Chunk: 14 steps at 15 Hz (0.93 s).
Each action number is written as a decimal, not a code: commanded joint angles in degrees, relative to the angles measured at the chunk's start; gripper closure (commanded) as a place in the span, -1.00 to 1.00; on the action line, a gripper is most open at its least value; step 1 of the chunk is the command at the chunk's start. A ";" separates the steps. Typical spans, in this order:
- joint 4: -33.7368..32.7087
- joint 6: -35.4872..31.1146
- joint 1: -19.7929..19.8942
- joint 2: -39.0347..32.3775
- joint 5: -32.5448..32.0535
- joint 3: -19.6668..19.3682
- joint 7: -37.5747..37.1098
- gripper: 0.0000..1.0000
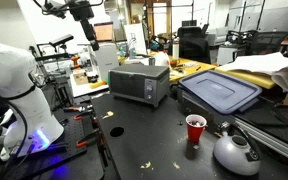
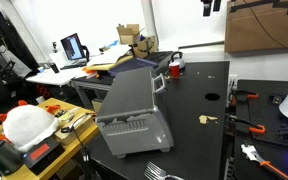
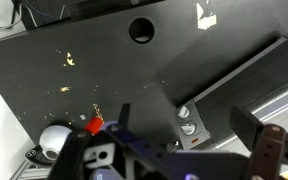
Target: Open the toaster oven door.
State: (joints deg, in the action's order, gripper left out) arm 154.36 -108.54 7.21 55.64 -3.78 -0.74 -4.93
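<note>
The toaster oven is a small silver-grey box on the dark table; it shows in both exterior views. Its door has a dark window and stands shut. In the wrist view I look down on the oven's top and its two knobs. My gripper is open and empty, its fingers wide apart. It hangs high above the table, well clear of the oven, near the top edge in both exterior views.
A blue-grey bin lid lies flat right beside the oven. A red cup and a silver kettle stand near the table's front. A round hole is in the tabletop. The white robot base is at the side.
</note>
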 commanded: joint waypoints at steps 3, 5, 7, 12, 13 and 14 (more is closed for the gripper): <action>-0.16 0.17 -0.31 -0.05 -0.23 -0.24 -0.20 -1.00; -0.16 0.17 -0.31 -0.05 -0.23 -0.24 -0.20 -1.00; -0.16 0.17 -0.31 -0.05 -0.22 -0.24 -0.20 -1.00; -2.84 -0.85 -0.38 -5.26 0.41 2.02 -3.30 -1.00; -3.47 -1.21 -0.34 -6.52 0.42 2.66 -4.41 -1.00; -4.23 -1.57 -0.49 -7.95 0.53 3.18 -5.27 -1.00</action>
State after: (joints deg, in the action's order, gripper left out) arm 153.51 -109.24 6.98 53.21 -3.69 0.64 -7.00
